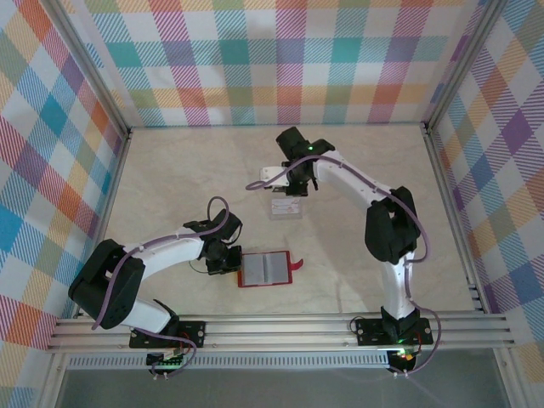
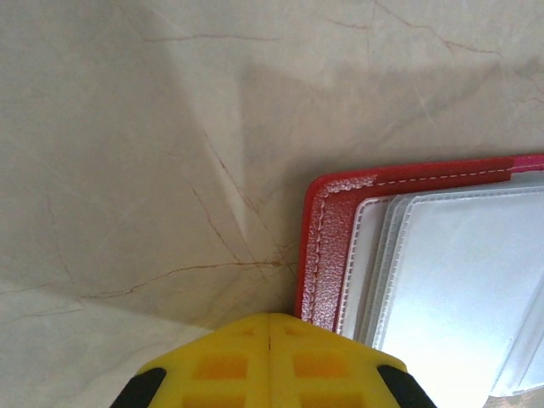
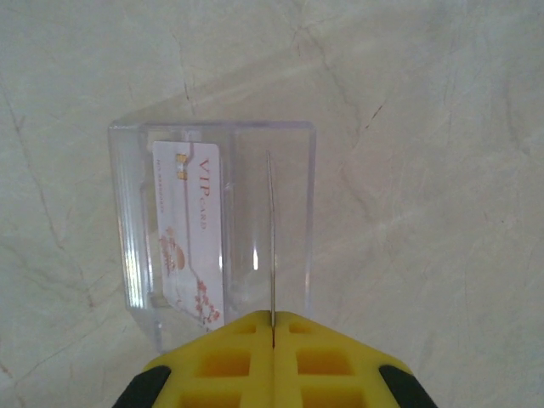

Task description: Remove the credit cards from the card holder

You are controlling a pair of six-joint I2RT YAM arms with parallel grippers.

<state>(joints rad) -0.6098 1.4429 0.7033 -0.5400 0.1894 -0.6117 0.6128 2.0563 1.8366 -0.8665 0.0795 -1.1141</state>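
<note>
Around the card holder (image 1: 268, 269), the left end effector (image 2: 269, 323) blocks 9 o'clock. The clear tray (image 1: 286, 208) and the right end effector (image 3: 274, 319), pinching a credit card (image 3: 271, 238) edge-on, stand toward 12. The tabletop (image 1: 170, 187) at 10 to 11 lies bare.

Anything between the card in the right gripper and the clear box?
Nothing visible. The right gripper holds the card edge-on over the open clear box. A VIP card sits inside, off to one side and apart from it.

Plaid walls (image 1: 280, 59), beige marbled tabletop (image 1: 187, 170)

The card holder (image 2: 327, 246) runs off the right edge; the pinched credit card (image 3: 271, 238) shows edge-on.
</note>
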